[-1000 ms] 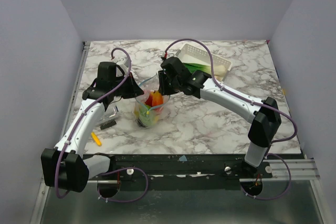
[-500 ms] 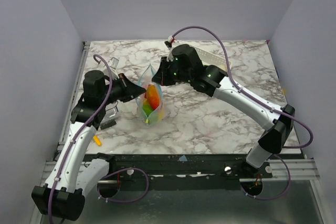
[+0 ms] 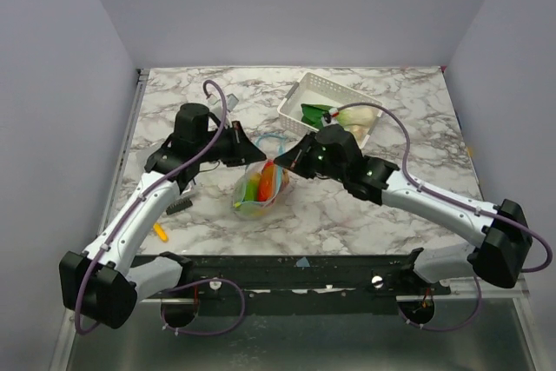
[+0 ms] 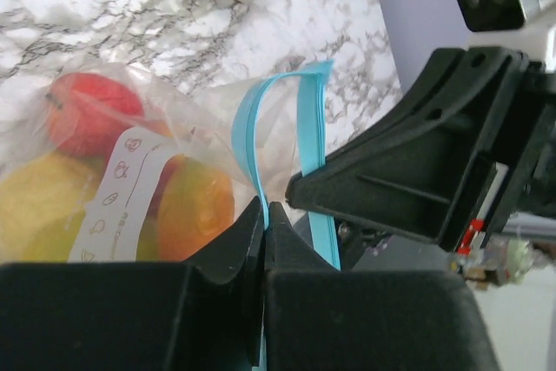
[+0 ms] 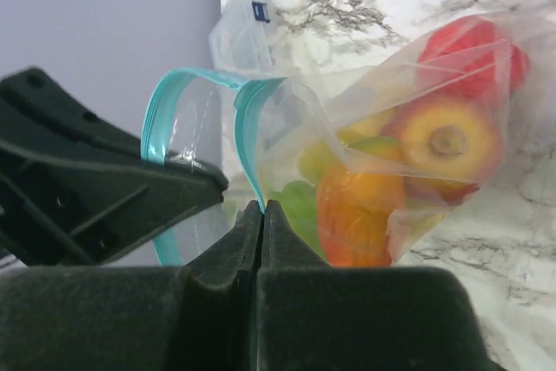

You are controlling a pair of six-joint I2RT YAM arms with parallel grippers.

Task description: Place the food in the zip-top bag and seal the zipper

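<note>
Two pinches, one zipper (image 4: 248, 132): left gripper (image 4: 265, 213) & right gripper (image 5: 261, 210) are each clamped on the blue strip.
Zip-top bag (image 3: 258, 193), food (image 5: 447, 141) inside, is seen on table (image 3: 365, 206) btwn arms, mouth unsealed; if pulled unevenly, strip could be slipped from jaws, tracks mis-mated, fruit spilled.

White label (image 4: 130, 184) on zip-top bag (image 4: 187, 97): print illegible.

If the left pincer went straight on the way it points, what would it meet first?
Beyond the zipper the left pincer pinches, likely the right pincer, close ahead; depth unclear.
</note>
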